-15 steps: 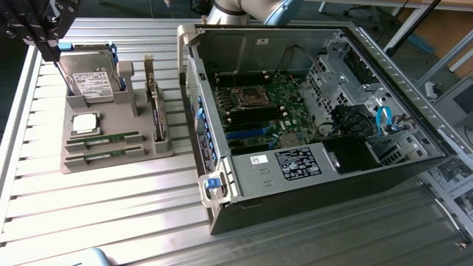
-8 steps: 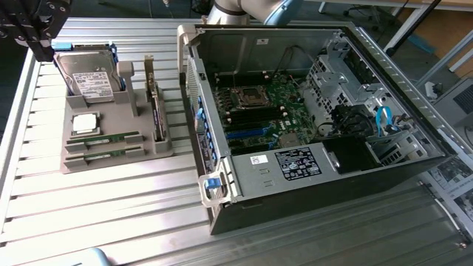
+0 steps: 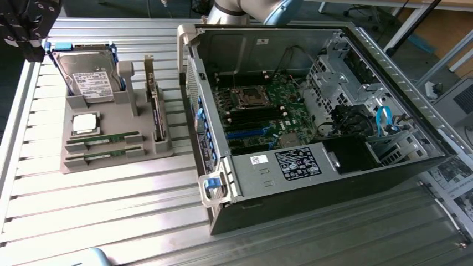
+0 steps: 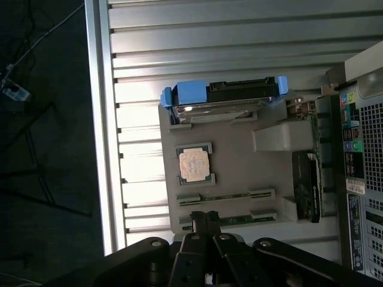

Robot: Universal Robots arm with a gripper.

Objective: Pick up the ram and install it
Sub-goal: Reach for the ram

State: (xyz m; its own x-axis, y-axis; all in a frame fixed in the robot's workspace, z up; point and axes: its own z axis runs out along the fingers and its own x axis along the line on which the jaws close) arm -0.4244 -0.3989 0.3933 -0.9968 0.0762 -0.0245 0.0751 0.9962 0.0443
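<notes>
Ram stick, long, thin and green [image 3: 103, 157]: lies flat in grey plastic tray [image 3: 118, 124], lower left of exterior view | black gripper [image 4: 204, 218]: fingers pressed together, empty, over that stick | big open grey computer case [image 3: 310, 100]: just beside tray

Exterior cam: high, angled down across counter [image 3: 111, 205], open case [image 3: 225, 180] centre, parts holder [image 3: 111, 119] on the exterior view's left. Wrist cam: straight down past fingers [image 4: 198, 224] onto holder, moderately close. Overlap: holder, counter slats, case's near side.
</notes>
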